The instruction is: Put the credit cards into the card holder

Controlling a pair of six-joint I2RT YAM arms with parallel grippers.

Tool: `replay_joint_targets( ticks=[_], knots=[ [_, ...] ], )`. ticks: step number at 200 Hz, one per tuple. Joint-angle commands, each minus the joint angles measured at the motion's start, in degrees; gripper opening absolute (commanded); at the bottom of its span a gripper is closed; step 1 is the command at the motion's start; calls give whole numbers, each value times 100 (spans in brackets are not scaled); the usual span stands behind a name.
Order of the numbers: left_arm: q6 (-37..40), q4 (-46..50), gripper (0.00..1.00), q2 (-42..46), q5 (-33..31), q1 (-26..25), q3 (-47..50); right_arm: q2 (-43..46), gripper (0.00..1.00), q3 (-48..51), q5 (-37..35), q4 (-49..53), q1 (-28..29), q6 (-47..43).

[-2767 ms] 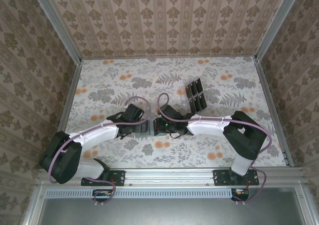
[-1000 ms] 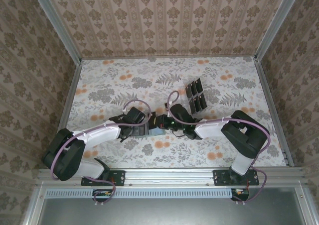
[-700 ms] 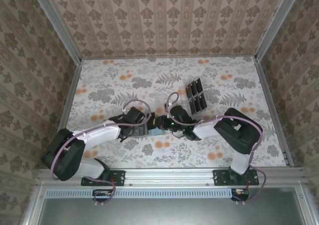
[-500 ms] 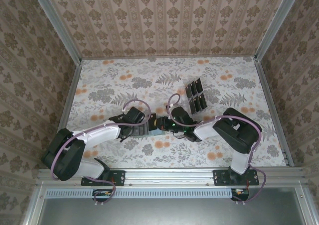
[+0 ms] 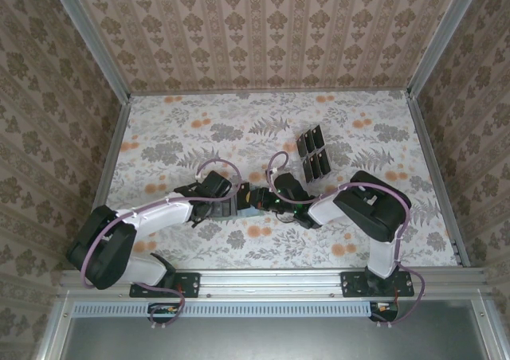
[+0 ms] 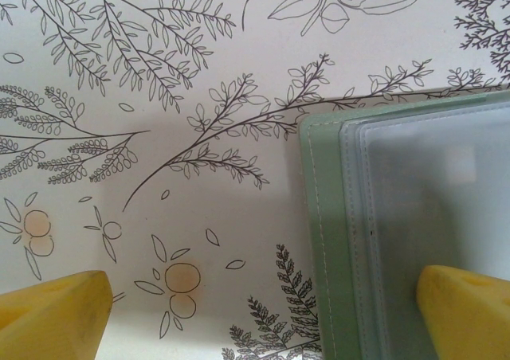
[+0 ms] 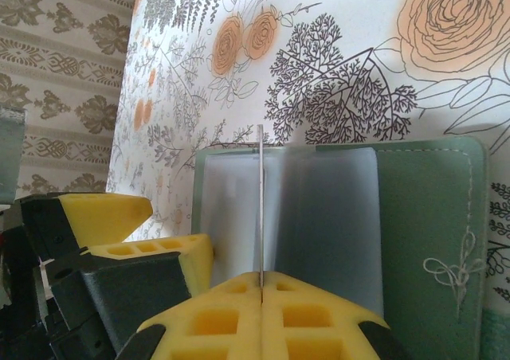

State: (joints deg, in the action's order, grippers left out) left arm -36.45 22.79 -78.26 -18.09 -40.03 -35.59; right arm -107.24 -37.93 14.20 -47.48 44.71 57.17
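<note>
Crowding the open card holder [image 7: 422, 209], the left pincer [image 6: 259, 312] gapes beside the right pincer [image 7: 261, 284], clamped on a credit card [image 7: 260, 201].

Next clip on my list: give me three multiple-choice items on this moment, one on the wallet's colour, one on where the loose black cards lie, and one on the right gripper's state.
1. What colour is the cover of the flat folding wallet?
A) red
B) grey-green
C) blue

2. Where do the loose glossy black rectangular cards lie?
A) beyond the wallet, toward the back wall
B) beside the left arm's base
C) stacked on the wallet

3. How does the right gripper stand?
A) jaws wide and empty
B) shut on the wallet's cover
C) shut on a thin card seen edge-on

Key:
1 B, the stitched cover is muted green in both wrist views.
2 A, the top view shows them farther out than the wallet.
3 C, the jaws meet around the card's edge above the open wallet.
</note>
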Motion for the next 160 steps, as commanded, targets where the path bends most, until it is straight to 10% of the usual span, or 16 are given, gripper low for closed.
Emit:
replay_joint_targets(
  ticks=[1,160],
  knots=[
    [-88,310,100,-23,-134,35,137,-127,0,93,-16,-308,-32,64],
    [-89,313,100,-23,-125,38,126,-602,0,242,302,-1099,-30,370]
  ],
)
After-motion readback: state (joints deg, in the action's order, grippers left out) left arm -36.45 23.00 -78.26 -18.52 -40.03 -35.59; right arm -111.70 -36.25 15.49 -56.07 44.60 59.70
